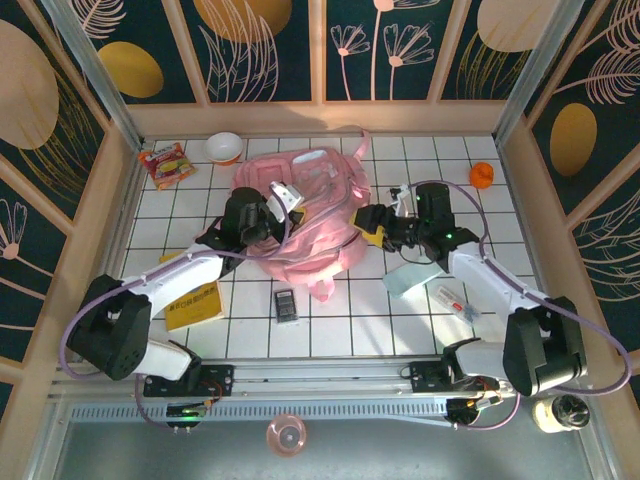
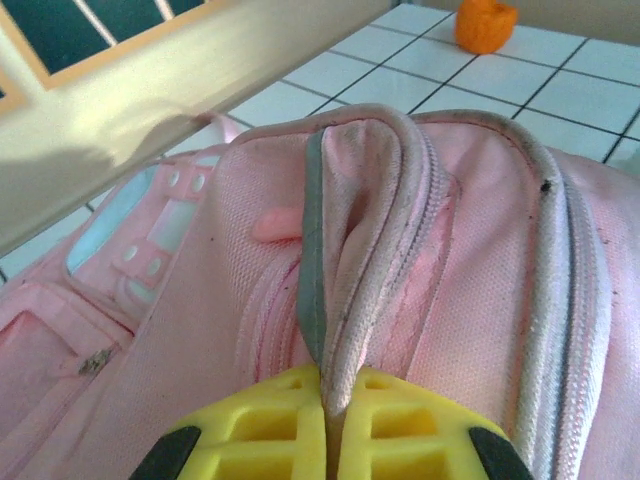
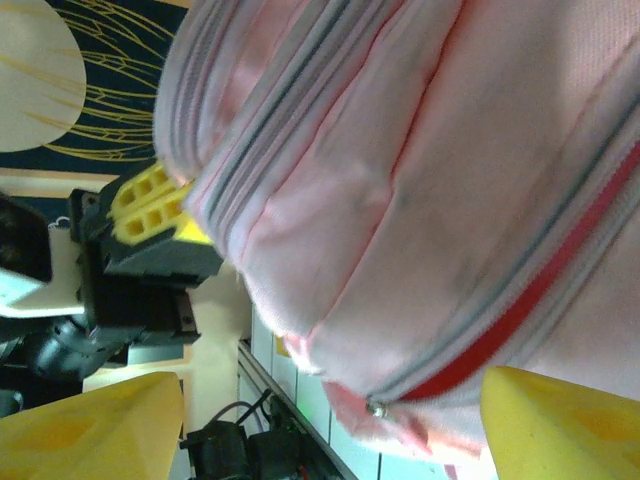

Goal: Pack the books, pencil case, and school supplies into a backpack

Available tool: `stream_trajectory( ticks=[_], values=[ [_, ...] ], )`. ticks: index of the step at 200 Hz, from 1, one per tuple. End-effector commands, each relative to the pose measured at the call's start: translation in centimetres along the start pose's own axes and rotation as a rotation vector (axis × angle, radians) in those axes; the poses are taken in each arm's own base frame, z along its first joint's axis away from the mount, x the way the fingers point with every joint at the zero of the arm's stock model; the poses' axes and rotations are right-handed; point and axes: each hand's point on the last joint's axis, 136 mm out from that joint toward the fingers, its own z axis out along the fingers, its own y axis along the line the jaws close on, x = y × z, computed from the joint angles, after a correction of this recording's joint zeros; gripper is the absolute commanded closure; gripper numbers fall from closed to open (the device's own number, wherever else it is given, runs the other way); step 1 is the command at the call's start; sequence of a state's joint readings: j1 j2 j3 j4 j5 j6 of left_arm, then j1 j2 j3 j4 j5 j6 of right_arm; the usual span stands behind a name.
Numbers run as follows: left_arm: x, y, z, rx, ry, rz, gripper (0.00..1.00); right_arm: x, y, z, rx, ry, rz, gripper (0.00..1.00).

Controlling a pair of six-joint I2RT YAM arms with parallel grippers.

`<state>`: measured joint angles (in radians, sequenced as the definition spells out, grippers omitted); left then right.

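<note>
Pink backpack (image 1: 300,215) at centre of desk (image 1: 400,335), looks partly unzipped. Left end effector (image 2: 330,425) clamped on a fabric fold by the zipper (image 2: 425,220). Right end effector (image 3: 330,420) at its side, jaws apart. Step: opening the bag. Next: right must catch the zipper. Book (image 1: 195,305), calculator (image 1: 287,305), pencil case (image 1: 415,280) wait on desk.

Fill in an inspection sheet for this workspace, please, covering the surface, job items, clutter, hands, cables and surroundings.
Surface: white tiled table, no spills seen.
Job's things: pink backpack at centre; yellow book, calculator and mint pencil case lie outside it on the tiles.
Clutter: snack packet, white bowl and small orange object near the far edge.
Hands: left hand shut on a fold of the backpack; right hand open, facing the backpack's side.
Cables: purple cable runs along each arm.
Surroundings: wood-framed walls with dark floral panels.
</note>
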<state>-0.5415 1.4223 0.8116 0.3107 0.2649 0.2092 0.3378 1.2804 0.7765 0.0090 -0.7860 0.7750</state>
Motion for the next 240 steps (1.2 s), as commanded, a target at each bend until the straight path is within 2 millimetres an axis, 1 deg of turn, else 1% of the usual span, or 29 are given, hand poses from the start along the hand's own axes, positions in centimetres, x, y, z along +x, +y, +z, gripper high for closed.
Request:
stream_trajectory(
  ticks=[1,25,36,43,53,69,89,95,102,113,118,124,127,135,146,157,182,195,210,223,240],
  values=[
    [-6.7,-1.9,-2.1,0.105,-0.249,0.134,1.0,-0.6,0.6,1.0,-0.056,-0.021,0.022,0.22],
    [-6.6,-2.5,-2.1,0.145,-0.256,0.164,1.0,-1.0,1.5,1.9,-0.08,-0.019,0.008,0.25],
    [-6.7,-2.6,-2.1,0.155,-0.264,0.169,1.0,-1.0,1.6,2.3,-0.08,-0.019,0.013,0.28],
    [-6.8,-2.6,-2.0,0.156,-0.268,0.171,1.0,-0.9,1.6,2.5,-0.082,-0.021,0.018,0.33],
    [-7.0,-2.4,-1.9,0.152,-0.274,0.176,1.0,-0.6,1.7,2.9,-0.087,-0.024,0.03,0.42],
    [-7.3,-1.7,-1.4,0.127,-0.272,0.178,1.0,-0.2,1.6,3.1,-0.097,-0.046,0.054,0.63],
    [-7.3,0.2,-0.5,0.043,-0.244,0.162,1.0,0.0,2.2,2.8,-0.121,-0.112,0.078,0.9],
    [-7.2,0.8,-0.2,0.014,-0.229,0.154,1.0,0.0,2.4,2.6,-0.125,-0.137,0.086,0.95],
    [-7.2,1.5,0.0,-0.022,-0.213,0.14,1.0,0.0,2.6,2.4,-0.131,-0.169,0.094,0.99],
    [-6.8,2.2,0.0,-0.06,-0.192,0.119,0.99,-0.1,3.1,1.9,-0.14,-0.231,0.108,1.0],
    [-6.8,2.4,-0.1,-0.072,-0.185,0.109,0.95,-0.1,3.2,1.8,-0.143,-0.257,0.117,1.0],
    [-6.5,2.6,-0.2,-0.083,-0.168,0.092,0.87,-0.6,3.2,1.3,-0.141,-0.305,0.131,1.0],
    [-6.5,2.7,-0.4,-0.09,-0.161,0.083,0.83,-0.2,3.5,1.5,-0.145,-0.309,0.131,1.0],
    [-6.3,3.1,-0.9,-0.114,-0.136,0.049,0.72,-0.2,3.9,1.3,-0.155,-0.344,0.137,1.0],
    [-5.9,3.4,-1.9,-0.146,-0.101,-0.009,0.63,-0.3,4.4,1.1,-0.166,-0.394,0.142,1.0],
    [-5.6,2.9,-3.1,-0.156,-0.075,-0.066,0.57,-0.2,5.0,1.1,-0.169,-0.434,0.14,1.0],
    [-4.0,1.0,-6.0,-0.221,-0.008,-0.137,0.55,-0.1,6.2,1.1,-0.174,-0.504,0.135,1.0],
    [-2.8,0.4,-7.4,-0.252,0.023,-0.215,0.56,0.0,6.8,1.3,-0.181,-0.513,0.131,1.0],
    [-1.2,-0.8,-8.8,-0.249,0.057,-0.317,0.56,-0.1,7.4,1.4,-0.188,-0.532,0.128,1.0],
    [0.1,-2.4,-9.5,-0.218,0.075,-0.398,0.55,-0.1,7.9,1.8,-0.196,-0.534,0.121,1.0],
    [1.1,-5.0,-9.8,-0.167,0.097,-0.464,0.55,-0.2,8.4,2.4,-0.198,-0.524,0.109,1.0]
  ],
)
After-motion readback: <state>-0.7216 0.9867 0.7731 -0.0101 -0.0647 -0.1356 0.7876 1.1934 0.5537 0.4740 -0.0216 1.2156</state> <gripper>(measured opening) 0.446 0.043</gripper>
